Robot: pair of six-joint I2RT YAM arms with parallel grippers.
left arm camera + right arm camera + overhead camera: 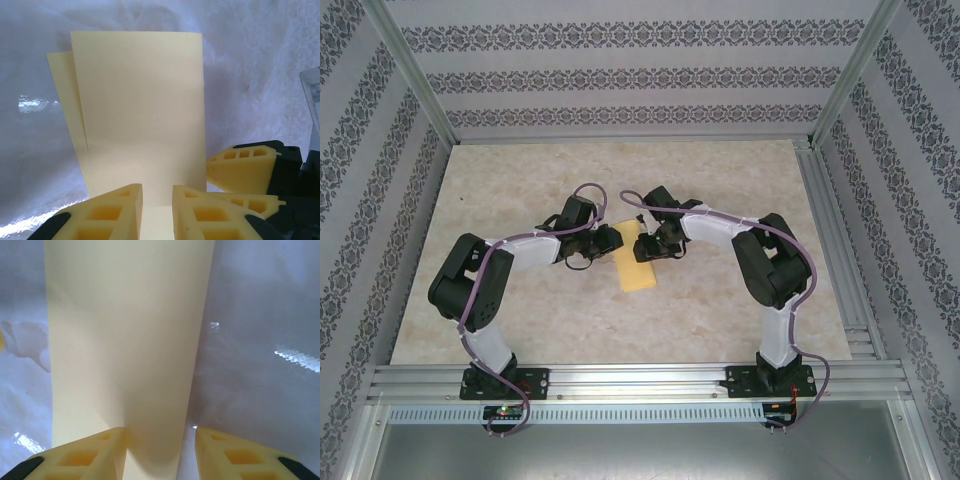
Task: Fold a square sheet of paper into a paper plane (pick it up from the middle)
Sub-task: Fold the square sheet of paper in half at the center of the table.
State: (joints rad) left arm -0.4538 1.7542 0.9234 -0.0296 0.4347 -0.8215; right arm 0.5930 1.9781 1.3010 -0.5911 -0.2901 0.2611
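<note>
The thin yellow square sheet of paper (pixel 638 262), folded double, lies on the marbled table (pixel 520 310) between the claws. The left gripper (pixel 611 241) is narrowly parted, the right gripper (pixel 656 246) wider; I'd square the offset layers before creasing.

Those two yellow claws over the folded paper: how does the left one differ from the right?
The left end effector has its fingers close together; the right end effector has them spread wider. The left meets the yellow paper from its left side, the right from the opposite side. Both have yellow fingers with the paper showing between them.
</note>
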